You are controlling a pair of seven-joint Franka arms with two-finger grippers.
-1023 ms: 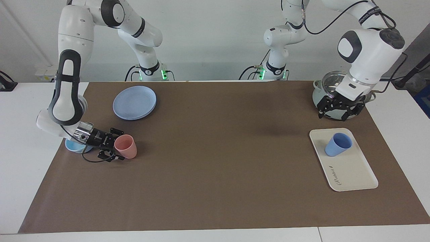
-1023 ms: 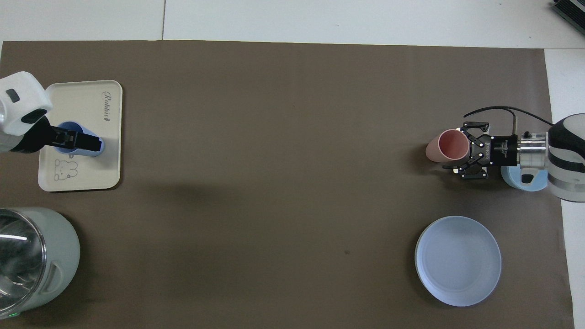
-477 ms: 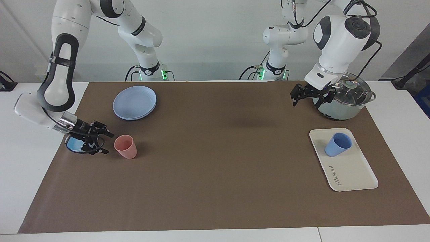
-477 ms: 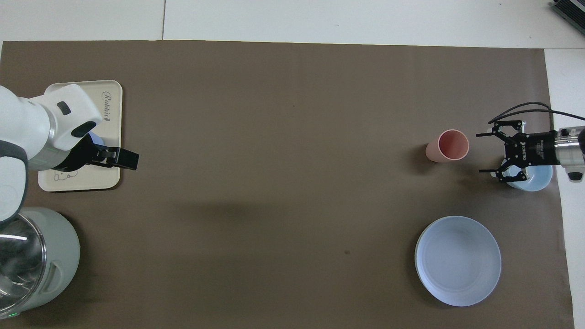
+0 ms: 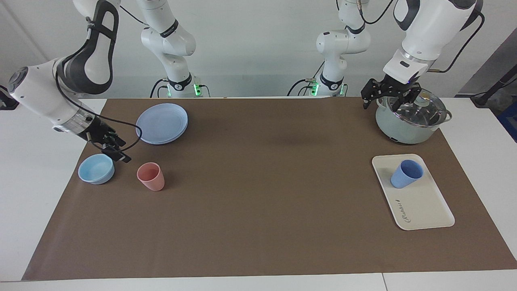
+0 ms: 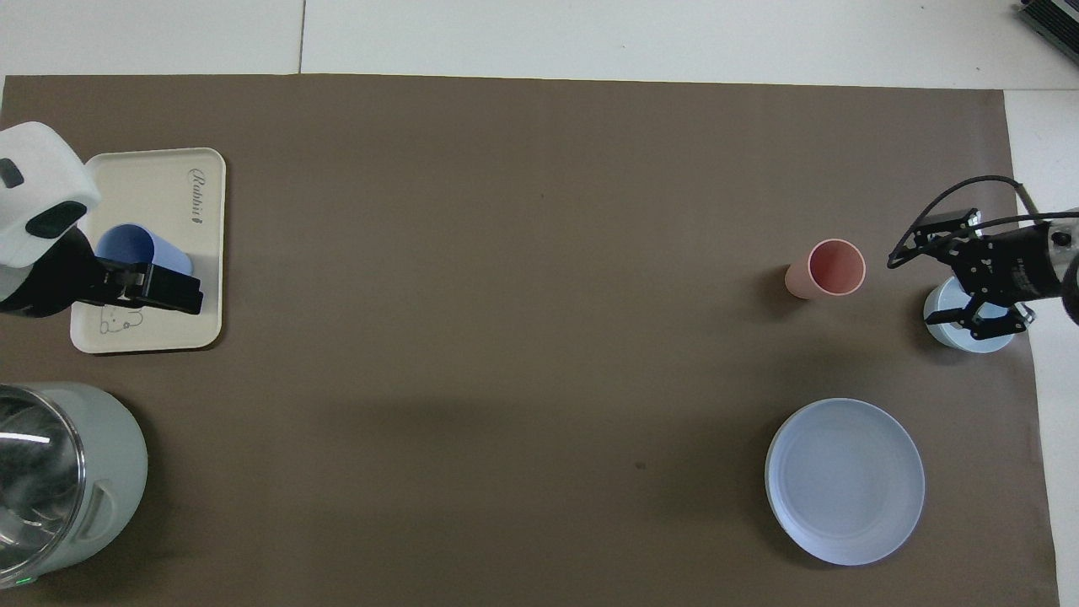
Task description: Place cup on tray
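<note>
The smooth light-blue bowl point(image 5: 96, 168) sits at the right arm's end, the tapered salmon cup point(image 5: 151, 176) beside it, the round blue plate point(image 5: 162, 123) nearer the robots. The right gripper point(image 5: 113, 148) hangs over the bowl, jaws apart, holding nothing. The left gripper point(image 5: 388, 97) hovers by the glass-lidded pot point(image 5: 412, 118), jaws spread, empty. The matte periwinkle cup point(image 5: 406, 173) stands upright on the flat cream tray point(image 5: 424, 206).
</note>
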